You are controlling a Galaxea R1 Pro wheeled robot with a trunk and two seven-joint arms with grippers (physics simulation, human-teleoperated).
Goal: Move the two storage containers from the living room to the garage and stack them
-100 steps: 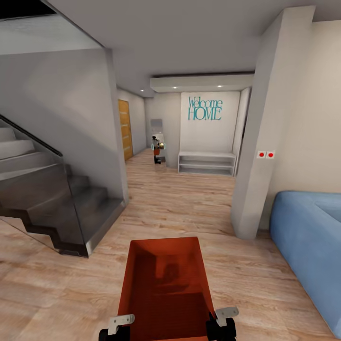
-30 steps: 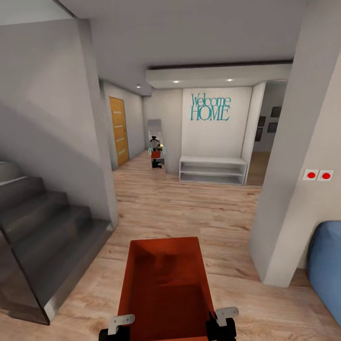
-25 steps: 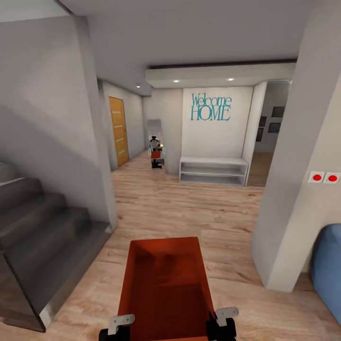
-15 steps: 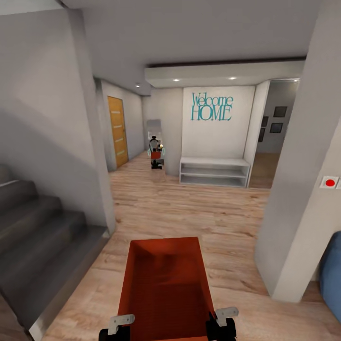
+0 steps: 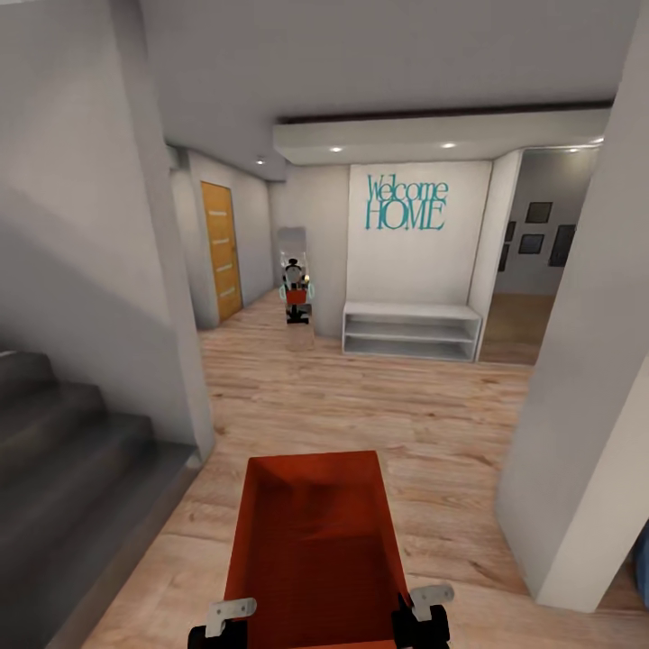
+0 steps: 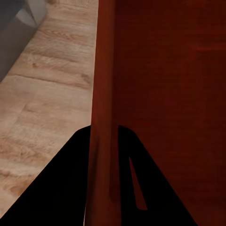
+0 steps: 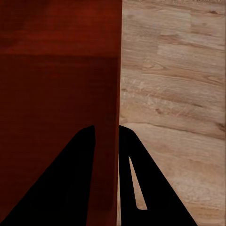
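Orange-red storage container (image 5: 315, 550) carried low ahead of me, between both claws, empty as far as I can see inside. Left gripper (image 6: 104, 141) pinches its left wall, a finger each side; right gripper (image 7: 107, 139) clamps the right wall likewise. Container's near end is cut off beyond the claws. Light wood plank floor (image 5: 379, 415) beneath; grey stairs (image 5: 63, 469) off the left claw.
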